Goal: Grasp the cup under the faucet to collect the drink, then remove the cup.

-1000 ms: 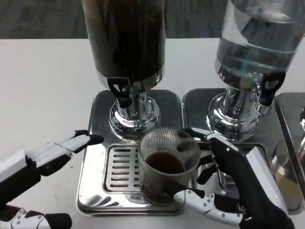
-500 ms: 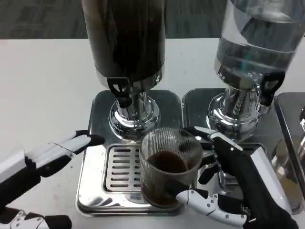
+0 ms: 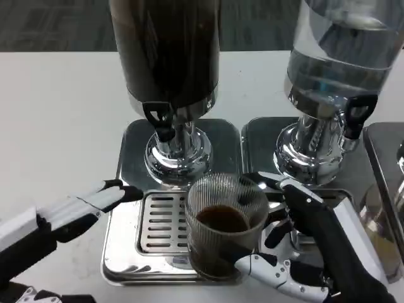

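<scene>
Head view: ribbed glass cup (image 3: 226, 221), part-filled with dark drink, is gripped by the right hand (image 3: 303, 243) over the drip tray (image 3: 161, 222), near the dark dispenser's faucet (image 3: 160, 121). Left hand (image 3: 76, 208) is held spread, empty.

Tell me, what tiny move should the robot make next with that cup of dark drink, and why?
Probably hold the ribbed glass cup nearly still over the drip tray. The right hand grips the cup, which already holds dark drink and sits at the tray's near edge, in front of the black faucet. The left hand hovers beside the tray, holding nothing.
</scene>
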You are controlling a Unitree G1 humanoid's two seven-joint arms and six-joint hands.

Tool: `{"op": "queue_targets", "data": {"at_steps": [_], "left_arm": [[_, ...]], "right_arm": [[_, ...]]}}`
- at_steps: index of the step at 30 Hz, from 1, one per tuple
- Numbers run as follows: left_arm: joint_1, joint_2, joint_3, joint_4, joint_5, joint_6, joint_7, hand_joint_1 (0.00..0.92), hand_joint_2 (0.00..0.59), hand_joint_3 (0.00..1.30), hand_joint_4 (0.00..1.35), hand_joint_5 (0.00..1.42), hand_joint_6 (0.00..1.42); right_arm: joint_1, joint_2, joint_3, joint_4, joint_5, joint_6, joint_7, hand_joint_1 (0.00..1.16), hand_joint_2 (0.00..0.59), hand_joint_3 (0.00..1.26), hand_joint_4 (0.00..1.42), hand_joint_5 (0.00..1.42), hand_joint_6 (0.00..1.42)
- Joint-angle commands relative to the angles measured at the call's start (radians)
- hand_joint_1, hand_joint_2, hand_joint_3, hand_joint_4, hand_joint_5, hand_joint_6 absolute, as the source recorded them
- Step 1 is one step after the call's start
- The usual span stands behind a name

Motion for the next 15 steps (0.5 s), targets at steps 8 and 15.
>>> {"op": "queue_targets", "data": {"at_steps": [8,15], "left_arm": [[0.020,0.018,0.009,-0.018,-0.003,-0.005,-0.009,0.000,0.087,0.08,0.00,0.00,0.09],[0.028,0.020,0.010,-0.026,-0.005,-0.002,-0.009,0.000,0.086,0.08,0.00,0.00,0.09]], "right_arm": [[0.005,0.014,-0.004,-0.058,0.026,-0.035,-0.008,0.70,0.271,0.45,0.49,0.64,0.82],[0.016,0.012,-0.006,-0.068,0.026,-0.036,-0.007,0.70,0.271,0.46,0.49,0.65,0.82]]}}
